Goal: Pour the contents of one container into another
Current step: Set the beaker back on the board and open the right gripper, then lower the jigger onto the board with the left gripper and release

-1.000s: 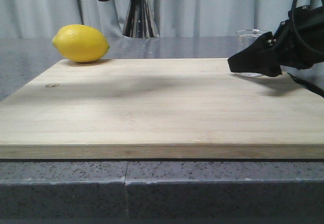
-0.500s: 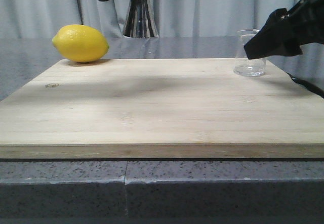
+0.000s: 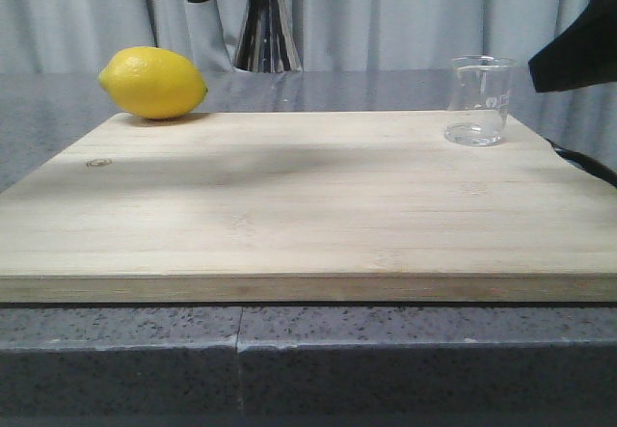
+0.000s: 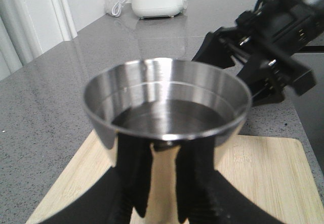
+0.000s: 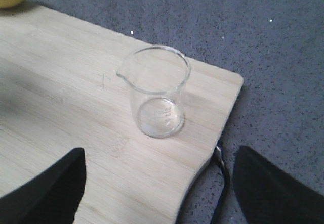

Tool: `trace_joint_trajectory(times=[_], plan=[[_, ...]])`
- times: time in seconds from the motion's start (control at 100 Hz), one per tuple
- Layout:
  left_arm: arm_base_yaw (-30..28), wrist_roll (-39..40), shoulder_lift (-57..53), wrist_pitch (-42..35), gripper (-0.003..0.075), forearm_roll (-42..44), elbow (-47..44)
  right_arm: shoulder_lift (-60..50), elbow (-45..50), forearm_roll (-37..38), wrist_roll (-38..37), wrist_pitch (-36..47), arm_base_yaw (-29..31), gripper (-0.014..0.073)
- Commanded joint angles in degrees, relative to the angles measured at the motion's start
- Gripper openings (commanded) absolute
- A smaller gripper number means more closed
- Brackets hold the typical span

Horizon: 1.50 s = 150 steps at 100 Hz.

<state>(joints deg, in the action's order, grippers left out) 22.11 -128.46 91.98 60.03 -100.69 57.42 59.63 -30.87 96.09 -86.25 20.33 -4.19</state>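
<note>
Pale wooden board (image 3: 289,205) carried the small clear glass beaker (image 3: 478,100) upright near its right corner; my right pincer (image 5: 157,183), spread wide, had just lifted away, so pouring seemed finished.

My left pincer (image 4: 154,183) pinched the shiny steel hourglass jigger (image 4: 167,118).

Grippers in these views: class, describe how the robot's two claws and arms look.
Both are black. The left claw has two smooth, blunt fingers. The right claw shows broad matte black fingers, and its arm is angular black with a pale grey part on top.
</note>
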Motion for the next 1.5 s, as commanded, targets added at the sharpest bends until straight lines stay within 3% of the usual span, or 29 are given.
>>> trace_joint_trajectory(times=[0.0, 0.25, 0.85, 1.21, 1.49], plan=[[0.47, 0.54, -2.44, 2.97, 0.0197, -5.29, 1.70, -4.61, -0.58, -0.58, -2.58, 0.14, 0.03, 0.0542], [0.47, 0.54, -2.44, 2.97, 0.0197, -5.29, 1.70, -10.20, 0.13, -0.48, -3.01, 0.25, 0.03, 0.0542], [0.47, 0.54, -2.44, 2.93, 0.0197, -5.29, 1.70, -10.20, 0.13, 0.49, -3.01, -0.49, 0.03, 0.0542], [0.47, -0.78, 5.78, 12.62, 0.0197, -5.29, 6.96, -10.20, 0.13, 0.57, -3.01, -1.17, 0.03, 0.0542], [-0.10, -0.53, 10.05, 12.62, 0.0197, -5.29, 9.13, -10.20, 0.13, 0.98, -3.01, -1.43, 0.03, 0.0542]])
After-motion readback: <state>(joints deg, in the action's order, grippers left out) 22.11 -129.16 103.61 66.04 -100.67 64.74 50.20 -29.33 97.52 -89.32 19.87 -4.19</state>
